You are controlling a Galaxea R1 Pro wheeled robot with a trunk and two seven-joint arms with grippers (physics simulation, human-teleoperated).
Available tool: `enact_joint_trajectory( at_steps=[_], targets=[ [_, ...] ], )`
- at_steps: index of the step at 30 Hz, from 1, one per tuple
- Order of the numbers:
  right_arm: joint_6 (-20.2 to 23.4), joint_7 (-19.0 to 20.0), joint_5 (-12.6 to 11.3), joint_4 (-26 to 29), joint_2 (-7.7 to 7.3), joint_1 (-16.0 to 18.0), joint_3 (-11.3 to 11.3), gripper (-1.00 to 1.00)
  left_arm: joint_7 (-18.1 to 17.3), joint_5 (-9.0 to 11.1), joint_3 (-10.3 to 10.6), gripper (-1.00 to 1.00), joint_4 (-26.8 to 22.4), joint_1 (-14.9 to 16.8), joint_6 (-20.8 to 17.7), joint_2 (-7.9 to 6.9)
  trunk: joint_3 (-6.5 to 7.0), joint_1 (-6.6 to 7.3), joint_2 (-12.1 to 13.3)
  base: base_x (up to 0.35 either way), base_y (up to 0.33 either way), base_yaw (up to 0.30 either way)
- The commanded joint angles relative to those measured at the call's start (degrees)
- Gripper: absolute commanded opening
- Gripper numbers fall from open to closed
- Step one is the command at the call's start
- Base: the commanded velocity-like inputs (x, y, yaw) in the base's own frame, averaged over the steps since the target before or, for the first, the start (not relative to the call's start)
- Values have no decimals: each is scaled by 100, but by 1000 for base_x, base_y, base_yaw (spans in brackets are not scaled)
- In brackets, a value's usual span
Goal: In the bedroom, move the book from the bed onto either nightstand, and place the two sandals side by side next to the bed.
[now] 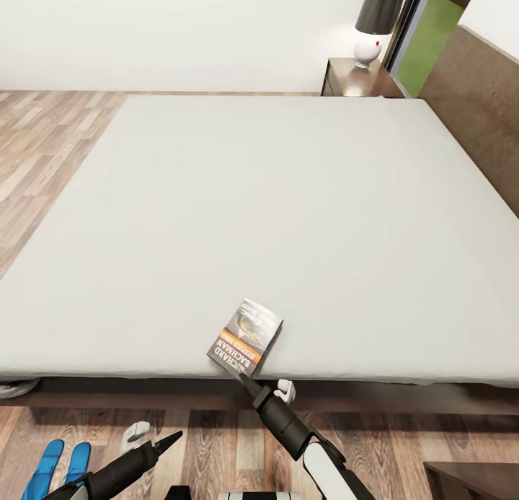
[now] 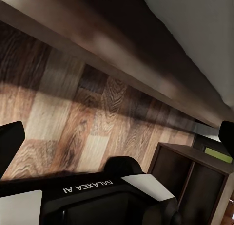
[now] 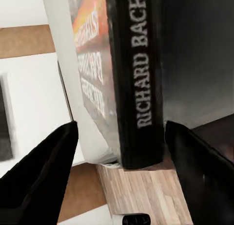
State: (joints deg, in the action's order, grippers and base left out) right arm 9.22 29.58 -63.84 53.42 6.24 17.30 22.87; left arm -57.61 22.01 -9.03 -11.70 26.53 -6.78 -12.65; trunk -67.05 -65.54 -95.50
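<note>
Right hand, fingers spread and gripping nothing, brackets the spine of the book at the bed's near edge.

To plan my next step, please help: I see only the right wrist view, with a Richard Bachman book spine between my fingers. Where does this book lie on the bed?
Observer: The book lies at the near edge of the bed, just ahead of the right gripper.
Operator: Where is a nightstand?
Observer: A nightstand stands beyond the bed's far side, near the headboard, with a lamp on it.
Operator: And the sandals?
Observer: Two blue sandals lie side by side on the floor, near the left gripper.
</note>
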Motion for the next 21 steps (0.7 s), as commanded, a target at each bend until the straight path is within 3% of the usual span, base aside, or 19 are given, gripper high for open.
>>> enact_joint_trajectory(
  at_steps=[1, 18, 21],
  targets=[
    [45, 13, -64, 0, 0, 2, -2, -100, -22, 23, -11, 100, 1, 2, -60, 0, -3, 0, -1, 0, 0, 0],
    [45, 19, -68, 6, 0, 2, -2, -100, -31, 23, -11, 100, 1, 2, -60, 0, -3, 0, -1, 0, 0, 0],
    [45, 20, -69, 3, 0, 2, -2, -100, -31, 24, -11, 100, 1, 2, -60, 0, 51, 66, 119, 0, 0, 0]
  ],
)
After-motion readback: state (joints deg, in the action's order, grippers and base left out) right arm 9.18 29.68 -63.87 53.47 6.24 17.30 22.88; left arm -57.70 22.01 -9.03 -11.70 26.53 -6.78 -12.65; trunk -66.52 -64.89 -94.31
